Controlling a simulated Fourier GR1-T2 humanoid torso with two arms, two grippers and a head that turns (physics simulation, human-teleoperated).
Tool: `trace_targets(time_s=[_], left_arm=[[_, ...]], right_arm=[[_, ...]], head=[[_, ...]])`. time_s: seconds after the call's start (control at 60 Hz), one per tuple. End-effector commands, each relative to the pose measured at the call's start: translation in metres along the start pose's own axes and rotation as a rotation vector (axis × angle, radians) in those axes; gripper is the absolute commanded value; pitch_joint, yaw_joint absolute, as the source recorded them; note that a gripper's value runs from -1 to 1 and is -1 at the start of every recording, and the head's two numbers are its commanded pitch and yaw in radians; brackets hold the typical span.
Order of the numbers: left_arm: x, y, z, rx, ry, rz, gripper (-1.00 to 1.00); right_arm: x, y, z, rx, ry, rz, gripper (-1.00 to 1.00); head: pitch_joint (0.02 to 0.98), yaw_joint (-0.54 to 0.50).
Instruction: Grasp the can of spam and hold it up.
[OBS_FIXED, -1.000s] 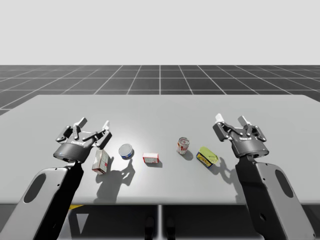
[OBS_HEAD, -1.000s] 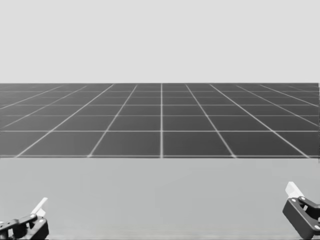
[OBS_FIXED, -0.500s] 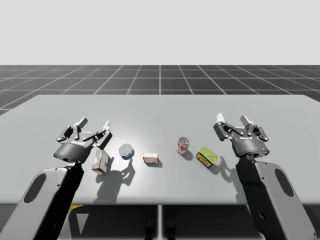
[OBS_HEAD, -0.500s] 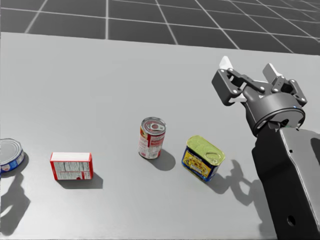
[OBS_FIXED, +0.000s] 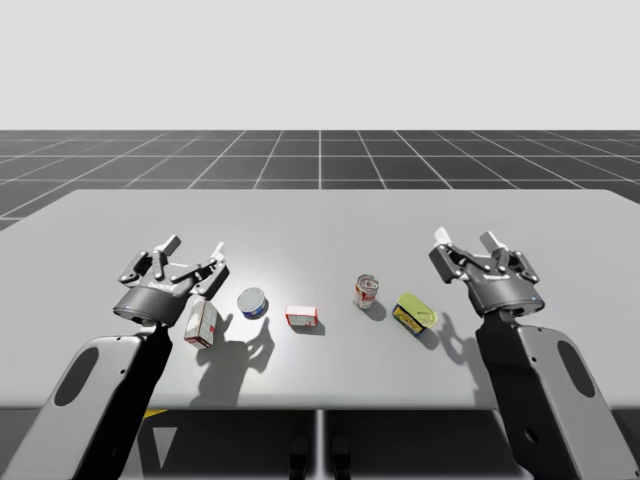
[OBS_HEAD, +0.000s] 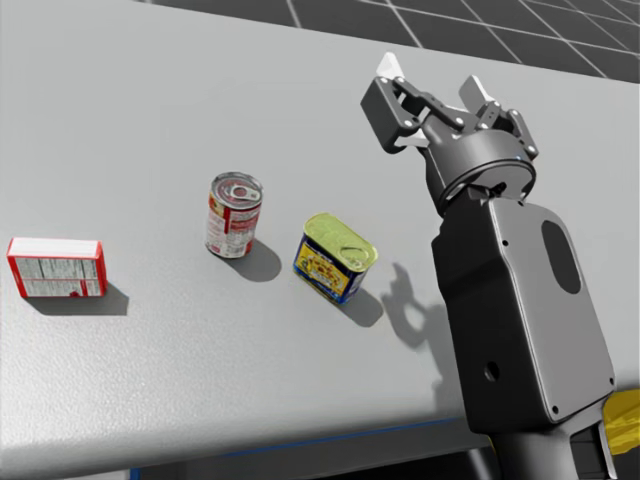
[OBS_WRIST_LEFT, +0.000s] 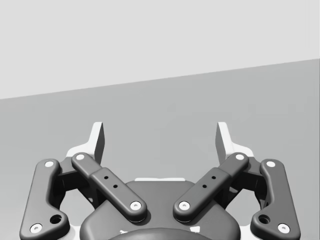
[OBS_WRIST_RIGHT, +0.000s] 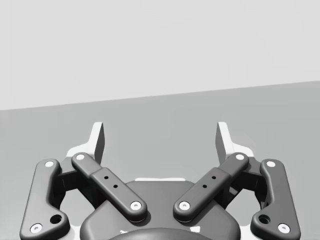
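Now my head has turned further down and to the right since half a second ago, so the whole head view has slid. The things on the table (OBS_FIXED: 320, 215) lie where they lay. In the high view both arms have shifted only slightly.

My right arm comes up from the table's near edge at the right, forearm steep, with the right gripper (OBS_FIXED: 466, 245) raised above the surface and pointing away from me. In the head view the right gripper (OBS_HEAD: 432, 85) hangs beyond and to the right of the yellow-topped rectangular can (OBS_HEAD: 335, 257), apart from it. Its fingers stand wide apart with nothing between them, as the right wrist view (OBS_WRIST_RIGHT: 161, 140) confirms, and only bare table lies ahead.

My left arm mirrors it at the left. The left gripper (OBS_FIXED: 195, 250) is also spread wide and holds nothing (OBS_WRIST_LEFT: 161, 140). It hovers above and just behind a small upright box (OBS_FIXED: 204, 324).

The yellow-topped rectangular can (OBS_FIXED: 414, 312) rests on the table near my right arm, just right of a red cylindrical can (OBS_FIXED: 366, 291) standing upright. Further left lie a red-and-white box (OBS_FIXED: 302, 317) and a low blue round can (OBS_FIXED: 252, 302).
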Motion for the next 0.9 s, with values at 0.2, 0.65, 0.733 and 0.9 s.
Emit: trace_targets(time_s=[0.2, 0.65, 0.733, 0.9], left_arm=[[-0.001, -0.002, 0.000, -0.008, 0.005, -0.003, -1.00], [-0.001, -0.003, 0.000, -0.006, 0.008, -0.007, -1.00], [-0.001, -0.003, 0.000, 0.000, 0.004, -0.012, -1.00], [-0.001, -0.003, 0.000, 0.003, 0.004, -0.016, -1.00]], right_arm=[[0.014, 0.007, 0.047, 0.184, 0.047, 0.037, -1.00], [-0.013, -0.013, 0.110, 0.435, 0.094, 0.183, -1.00], [-0.022, -0.018, 0.114, 0.459, 0.125, 0.180, -1.00], [-0.044, -0.022, 0.117, 0.492, 0.182, 0.136, -1.00]], head=[[0.863, -0.34], [0.862, -0.34], [0.862, -0.34], [0.863, -0.35]])
